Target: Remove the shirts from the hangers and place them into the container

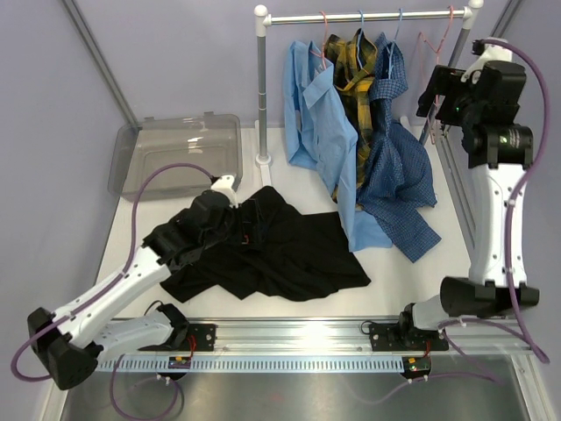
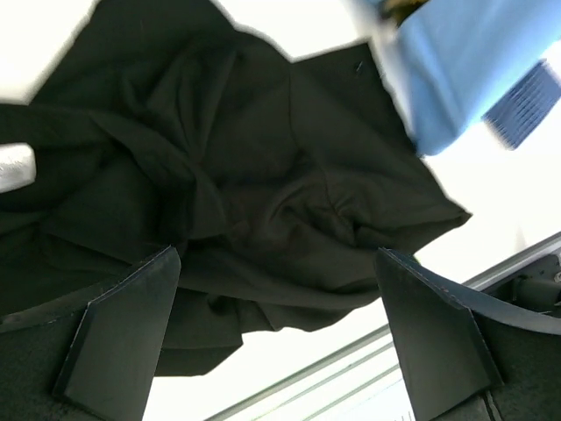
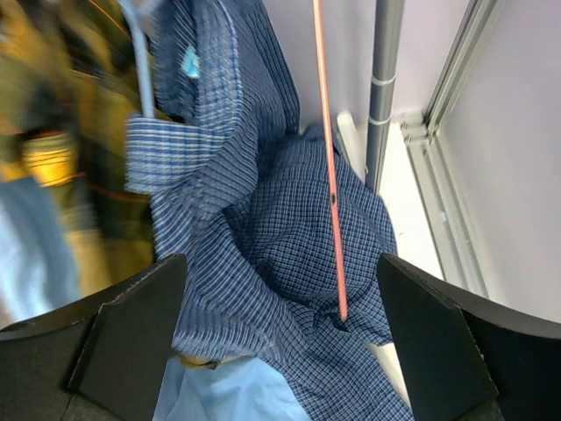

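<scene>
My left gripper point(image 2: 276, 260) hovers with jaws spread wide well above the crumpled plain black shirt point(image 1: 280, 254). It lies off any hanger on the white table point(image 1: 412, 281), to the near right of the shallow smoky-grey translucent plastic tub point(image 1: 166, 149) at the far left. I judge I am still well up and open here to pinch the cloth and carry it there. My right gripper point(image 3: 280, 263) is raised at the far right by the thick silver rail point(image 1: 368, 15), jaws apart, gripping nothing. A thin pink wire hanger point(image 3: 329, 158) hangs free before it, over the dark blue checked shirt point(image 3: 289, 237). The plain light blue shirt point(image 1: 320, 123) and yellow-and-black plaid shirt point(image 1: 355, 70) hang further left
</scene>
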You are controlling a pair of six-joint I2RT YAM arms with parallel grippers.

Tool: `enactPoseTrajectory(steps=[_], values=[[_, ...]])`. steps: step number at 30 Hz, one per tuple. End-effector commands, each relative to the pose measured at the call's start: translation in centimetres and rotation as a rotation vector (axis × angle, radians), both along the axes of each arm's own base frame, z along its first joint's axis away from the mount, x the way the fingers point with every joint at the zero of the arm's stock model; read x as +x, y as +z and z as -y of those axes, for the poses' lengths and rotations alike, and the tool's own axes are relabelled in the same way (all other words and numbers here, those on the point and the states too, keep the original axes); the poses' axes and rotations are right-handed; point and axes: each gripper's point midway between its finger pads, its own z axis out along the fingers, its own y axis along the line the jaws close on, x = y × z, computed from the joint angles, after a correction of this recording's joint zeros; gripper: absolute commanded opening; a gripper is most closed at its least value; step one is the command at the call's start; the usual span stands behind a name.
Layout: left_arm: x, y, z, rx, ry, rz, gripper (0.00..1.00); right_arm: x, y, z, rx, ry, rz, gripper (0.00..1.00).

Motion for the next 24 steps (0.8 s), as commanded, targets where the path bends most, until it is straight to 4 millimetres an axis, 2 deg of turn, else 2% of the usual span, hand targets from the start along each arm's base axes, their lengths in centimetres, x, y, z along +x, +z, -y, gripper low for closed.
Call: enactPoseTrajectory(steps=[1, 2, 3, 4, 7, 8, 9, 10, 12, 15, 17, 19, 21, 24], values=[[-0.3, -3.0, 1.9, -0.002, -0.014, -0.121, 0.99, -4.8, 5.1, -1.0, 0.015, 0.035, 0.168, 0.99], [-0.3, -3.8, 1.9, 0.017, -0.002, -0.143, 0.99, -5.4, 5.9, -1.2, 0.018, 0.039, 0.214, 0.99], [-0.3, -4.6, 2.2, 0.032, 0.003, -0.168, 0.99, -7.7, 7.5, -1.4, 0.025, 0.041, 0.275, 1.0], [-0.1, -6.1, 2.7, 0.059, 0.017, -0.218, 0.99, -7.9, 6.3, -1.6, 0.039, 0.046, 0.262, 0.99], [-0.1, -8.0, 3.7, 0.099, 0.041, -0.272, 0.99, -10.4, 6.3, -2.2, 0.072, 0.059, 0.322, 1.0], [0.2, -9.2, 3.7, 0.141, 0.067, -0.28, 0.99, -10.9, 6.3, -2.5, 0.081, 0.068, 0.339, 1.0], [-0.1, -9.5, 4.3, 0.158, 0.06, -0.278, 0.99, -12.2, 6.8, -2.7, 0.089, 0.074, 0.37, 0.99], [0.0, -9.8, 4.7, 0.164, 0.073, -0.282, 0.99, -12.2, 5.6, -2.9, 0.109, 0.079, 0.352, 1.0], [0.0, -10.6, 5.5, 0.182, 0.108, -0.286, 0.99, -13.1, 5.0, -3.4, 0.124, 0.094, 0.363, 0.99], [-0.9, -12.2, 5.4, 0.187, 0.185, -0.323, 0.99, -14.0, 4.1, -4.2, 0.128, 0.12, 0.362, 0.99], [-0.9, -13.0, 4.7, 0.214, 0.239, -0.3, 0.99, -14.4, 3.7, -4.7, 0.12, 0.138, 0.363, 0.99], [-1.5, -15.2, 3.2, 0.259, 0.297, -0.329, 0.99, -15.1, 3.2, -5.3, 0.11, 0.16, 0.365, 1.0], [-1.1, -16.6, 1.0, 0.309, 0.388, -0.315, 0.99, -15.7, 2.6, -6.1, 0.09, 0.201, 0.366, 0.99], [-0.5, -17.5, -1.3, 0.337, 0.477, -0.306, 0.99, -16.6, 2.1, -7.2, 0.066, 0.256, 0.376, 0.99]])
